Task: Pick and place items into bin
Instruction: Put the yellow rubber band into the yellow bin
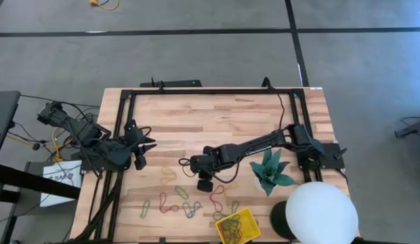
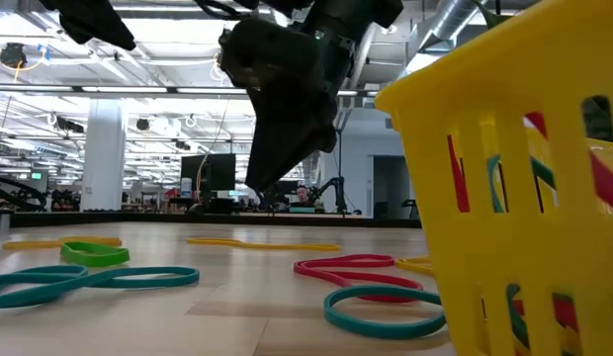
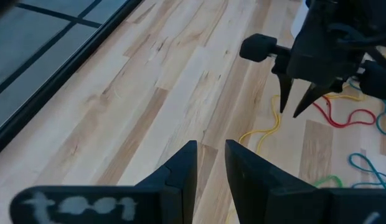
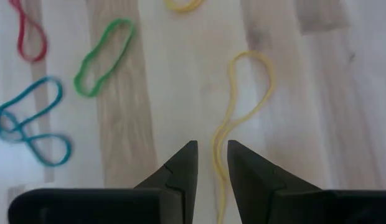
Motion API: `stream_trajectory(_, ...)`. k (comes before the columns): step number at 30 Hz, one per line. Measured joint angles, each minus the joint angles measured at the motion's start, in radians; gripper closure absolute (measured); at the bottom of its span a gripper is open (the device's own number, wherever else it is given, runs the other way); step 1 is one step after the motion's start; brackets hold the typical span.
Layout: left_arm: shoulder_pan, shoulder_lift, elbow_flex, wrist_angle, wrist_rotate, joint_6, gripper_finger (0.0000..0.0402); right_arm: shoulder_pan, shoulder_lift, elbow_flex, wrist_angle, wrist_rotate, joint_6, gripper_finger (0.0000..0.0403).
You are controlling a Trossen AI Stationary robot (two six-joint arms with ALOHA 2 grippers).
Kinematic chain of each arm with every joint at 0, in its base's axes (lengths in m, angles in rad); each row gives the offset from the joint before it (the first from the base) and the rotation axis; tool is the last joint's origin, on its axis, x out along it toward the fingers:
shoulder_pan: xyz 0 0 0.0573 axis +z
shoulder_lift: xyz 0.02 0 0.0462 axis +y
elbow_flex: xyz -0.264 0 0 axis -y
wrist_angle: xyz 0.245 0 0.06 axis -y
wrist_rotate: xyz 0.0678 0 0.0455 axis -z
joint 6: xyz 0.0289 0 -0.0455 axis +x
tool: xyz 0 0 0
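Both pincers slightly parted, empty: right pincer [image 4: 211, 163] over yellow loop [image 4: 243, 106], mid-table.

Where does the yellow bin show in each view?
High view: yellow bin at the table's near edge, left of the white sphere, bands inside.
Low view: fills the right side.
Left wrist view: a sliver at the right edge, near the top.
Right wrist view: not in it.
Shared landmark: long yellow band below the right gripper.
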Motion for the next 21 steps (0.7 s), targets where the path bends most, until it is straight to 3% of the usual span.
stream_trajectory(3,0.0,0.0,0.0,0.0,0.0,0.0,0.0329,0.006,0.0,0.0,0.011,0.038,0.0,0.0321)
stream_trajectory(21,0.0,0.0,0.0,-0.008,0.0,0.002,0.0329,0.009,0.081,-0.009,0.01,0.009,0.017,0.0321)
